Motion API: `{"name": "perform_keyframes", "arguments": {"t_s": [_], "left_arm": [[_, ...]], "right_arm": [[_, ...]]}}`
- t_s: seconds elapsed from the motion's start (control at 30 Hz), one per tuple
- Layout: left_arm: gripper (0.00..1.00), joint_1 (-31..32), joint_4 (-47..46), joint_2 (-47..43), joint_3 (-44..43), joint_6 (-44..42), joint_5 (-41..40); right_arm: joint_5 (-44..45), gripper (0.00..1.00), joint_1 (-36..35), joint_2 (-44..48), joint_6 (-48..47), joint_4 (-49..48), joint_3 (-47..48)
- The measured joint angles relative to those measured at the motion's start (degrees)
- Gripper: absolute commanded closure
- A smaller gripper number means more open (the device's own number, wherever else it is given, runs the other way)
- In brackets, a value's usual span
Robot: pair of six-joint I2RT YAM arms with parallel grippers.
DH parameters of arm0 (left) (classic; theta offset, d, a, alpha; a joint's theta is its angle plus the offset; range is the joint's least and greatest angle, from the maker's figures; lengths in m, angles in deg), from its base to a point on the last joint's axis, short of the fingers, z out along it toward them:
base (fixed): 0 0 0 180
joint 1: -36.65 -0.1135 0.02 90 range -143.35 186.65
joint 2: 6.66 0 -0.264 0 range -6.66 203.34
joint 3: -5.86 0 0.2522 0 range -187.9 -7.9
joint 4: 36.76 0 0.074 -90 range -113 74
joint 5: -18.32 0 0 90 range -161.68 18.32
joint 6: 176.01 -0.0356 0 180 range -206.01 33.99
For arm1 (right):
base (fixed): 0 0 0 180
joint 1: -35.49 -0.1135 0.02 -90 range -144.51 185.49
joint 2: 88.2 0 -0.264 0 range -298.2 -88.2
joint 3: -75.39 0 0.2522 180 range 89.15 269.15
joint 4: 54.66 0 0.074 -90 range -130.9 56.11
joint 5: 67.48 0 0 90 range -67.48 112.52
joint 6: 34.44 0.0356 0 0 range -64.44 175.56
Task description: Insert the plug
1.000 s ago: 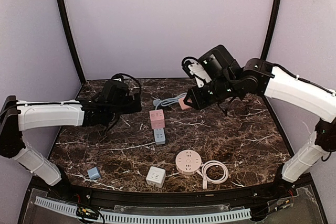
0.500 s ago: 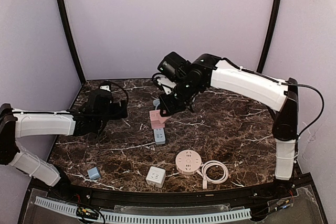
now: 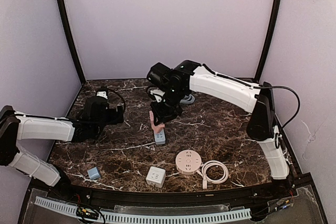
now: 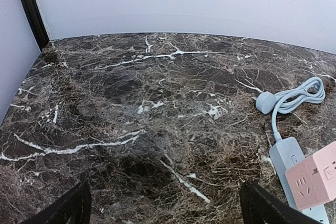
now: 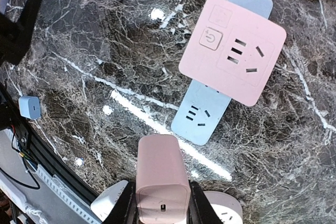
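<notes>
My right gripper (image 5: 161, 203) is shut on a pink plug block (image 5: 161, 177) and holds it above the table. In the right wrist view the plug is just short of the free socket at the end of the blue power strip (image 5: 202, 116). A pink cube socket (image 5: 233, 51) sits on the strip's far part. In the top view the right gripper (image 3: 159, 119) hangs over the strip (image 3: 159, 138) and hides most of the cube. My left gripper (image 4: 163, 214) is open and empty, low over bare marble left of the strip (image 4: 286, 156) and cube (image 4: 313, 182).
A round pink socket (image 3: 188, 161) with a coiled white cable (image 3: 215, 171), a white cube socket (image 3: 155, 176) and a small blue adapter (image 3: 94, 172) lie near the front edge. The strip's blue cable coil (image 4: 296, 94) lies behind it. Purple walls enclose the table.
My right arm has swung left from the back right to above the strip and cube, carrying the pink plug. My left arm has drawn back to the left.
</notes>
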Motion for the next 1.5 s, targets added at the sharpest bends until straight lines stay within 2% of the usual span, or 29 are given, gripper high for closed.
{"name": "perform_keyframes", "arguments": {"t_s": [0.53, 1.5], "left_arm": [[0.01, -0.8, -9.5, -2.9, 7.5, -1.7, -0.5], [0.01, -0.8, -14.1, -2.9, 8.7, -2.3, 1.4]], "right_arm": [[-3.1, 1.00, 2.1, -4.7, 4.2, 0.7, 1.0], [-4.2, 1.00, 3.9, -8.8, 4.6, 0.0, 2.4]]}}
